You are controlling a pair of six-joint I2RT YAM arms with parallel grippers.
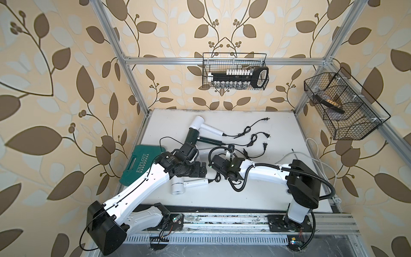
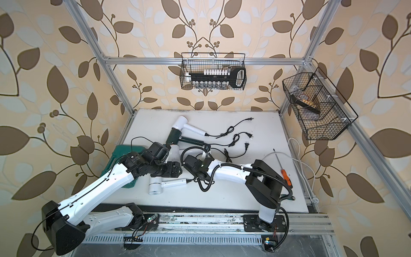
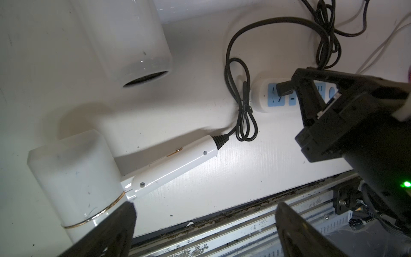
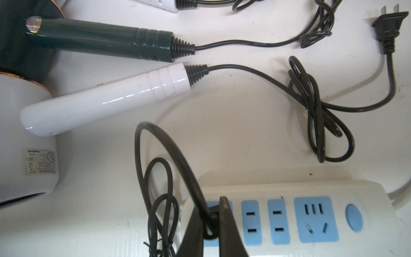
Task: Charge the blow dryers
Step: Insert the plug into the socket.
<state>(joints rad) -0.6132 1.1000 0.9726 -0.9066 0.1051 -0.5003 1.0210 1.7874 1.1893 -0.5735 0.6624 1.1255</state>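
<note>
The black two-pin plug on the cord of the nearest white T-shaped blow dryer stands at the end blue socket of the white plastic power strip. The right claw is closed tight on it. We judge the step in hand to be the first insertion; the wrist views do not let us confirm that the pins are fully seated.

That dryer lies on the white bench near its front edge. The left claw hangs over it, spread wide and holding nothing.

The far white blow dryer, the dark green blow dryer and the third white blow dryer lie behind, their plugs loose on the bench.

The next move calls for pressing the plug home, releasing it, then fetching the closest loose plug.
</note>
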